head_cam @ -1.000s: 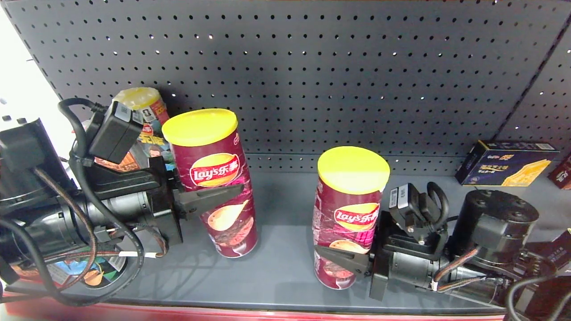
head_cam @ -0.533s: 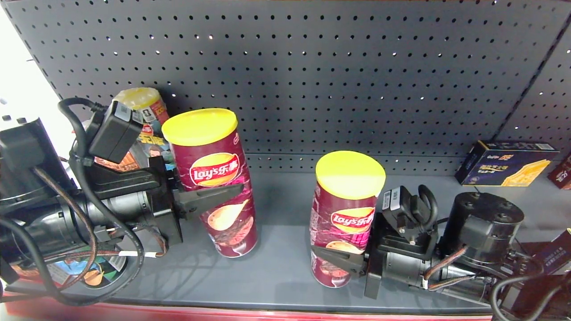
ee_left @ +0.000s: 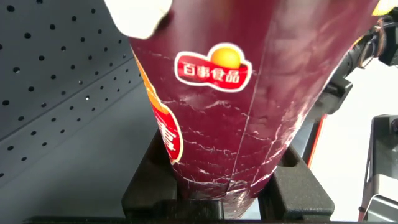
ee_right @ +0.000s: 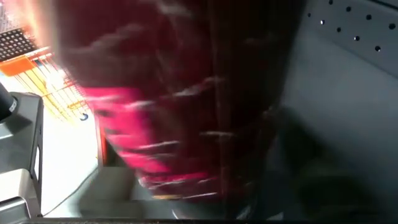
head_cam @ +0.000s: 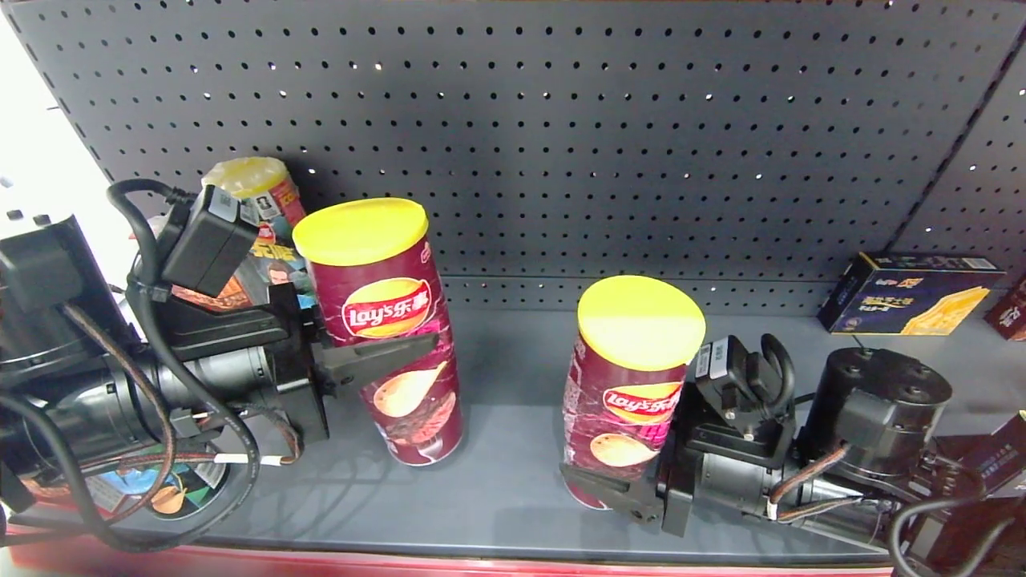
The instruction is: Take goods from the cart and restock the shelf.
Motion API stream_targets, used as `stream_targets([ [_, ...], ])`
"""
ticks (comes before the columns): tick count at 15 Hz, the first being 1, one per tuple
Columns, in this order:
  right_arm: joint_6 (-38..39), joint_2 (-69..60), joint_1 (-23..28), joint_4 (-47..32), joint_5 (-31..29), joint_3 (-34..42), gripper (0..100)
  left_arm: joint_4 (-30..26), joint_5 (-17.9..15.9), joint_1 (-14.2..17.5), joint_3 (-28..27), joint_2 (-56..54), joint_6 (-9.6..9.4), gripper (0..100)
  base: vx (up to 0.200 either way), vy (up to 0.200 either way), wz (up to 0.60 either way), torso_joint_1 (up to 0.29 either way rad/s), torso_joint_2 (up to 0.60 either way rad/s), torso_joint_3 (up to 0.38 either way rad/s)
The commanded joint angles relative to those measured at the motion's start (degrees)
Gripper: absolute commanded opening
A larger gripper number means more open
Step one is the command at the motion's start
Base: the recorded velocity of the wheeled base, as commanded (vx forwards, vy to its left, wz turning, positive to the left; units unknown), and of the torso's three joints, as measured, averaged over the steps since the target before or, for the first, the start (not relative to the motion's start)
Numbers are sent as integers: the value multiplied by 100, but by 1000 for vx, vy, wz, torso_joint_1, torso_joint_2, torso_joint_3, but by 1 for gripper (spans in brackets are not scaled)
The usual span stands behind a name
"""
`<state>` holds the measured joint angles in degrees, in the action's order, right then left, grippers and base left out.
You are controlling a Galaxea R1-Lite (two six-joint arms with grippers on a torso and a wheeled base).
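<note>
Your left gripper (head_cam: pixel 394 357) is clamped around the middle of the maroon cardboard crisp tube with a yellow plastic lid (head_cam: pixel 383 312), which stands at the left of the grey metal shelf (head_cam: pixel 513 481). Your right gripper (head_cam: pixel 613 481) is opening around a second maroon yellow-lidded tube (head_cam: pixel 633 385) low on its body, at the near right; you cannot tell whether its base touches the shelf. A dark blue carton (head_cam: pixel 906 292) lies far right by the perforated back panel (head_cam: pixel 561 120).

A dark blue box (head_cam: pixel 910 292) lies near the grey pegboard (head_cam: pixel 561 120), far right.
</note>
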<state>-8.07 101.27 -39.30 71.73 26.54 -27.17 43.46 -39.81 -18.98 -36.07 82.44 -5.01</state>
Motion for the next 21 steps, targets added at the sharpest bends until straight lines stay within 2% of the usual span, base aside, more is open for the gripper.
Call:
stream_targets([
  [1, -2, -160, -7, 8, 9, 72, 100, 5, 0, 0, 65, 0, 0, 0, 0, 0, 0, 0, 0, 0],
  [10, -2, -1654, 37, -45, 9, 986, 100, 5, 9, -27, 118, 0, -9, 0, 0, 0, 0, 0, 0, 0],
  [12, -2, -1979, 256, -54, 9, 1276, 100, 5, 18, -27, 118, 0, -9, 0, 0, 0, 0, 0, 0, 0],
  [17, 7, -3377, 1083, -238, -8, 2111, 100, 5, 18, -36, 109, -9, -9, 0, 0, 0, 0, 0, 0, 0],
  [19, 16, -4027, 1689, -502, -17, 2155, 100, 13, 18, -36, 100, -18, -9, 0, 0, 0, 0, 0, 0, 0],
  [20, 16, -4625, 2234, -933, -61, 2181, 100, 13, 18, -27, 83, -18, -9, 0, 0, 0, 0, 0, 0, 0],
  [21, 16, -5020, 2515, -1240, -140, 2208, 100, 13, 18, -27, 92, -18, -9, 0, 0, 0, 0, 0, 0, 0],
])
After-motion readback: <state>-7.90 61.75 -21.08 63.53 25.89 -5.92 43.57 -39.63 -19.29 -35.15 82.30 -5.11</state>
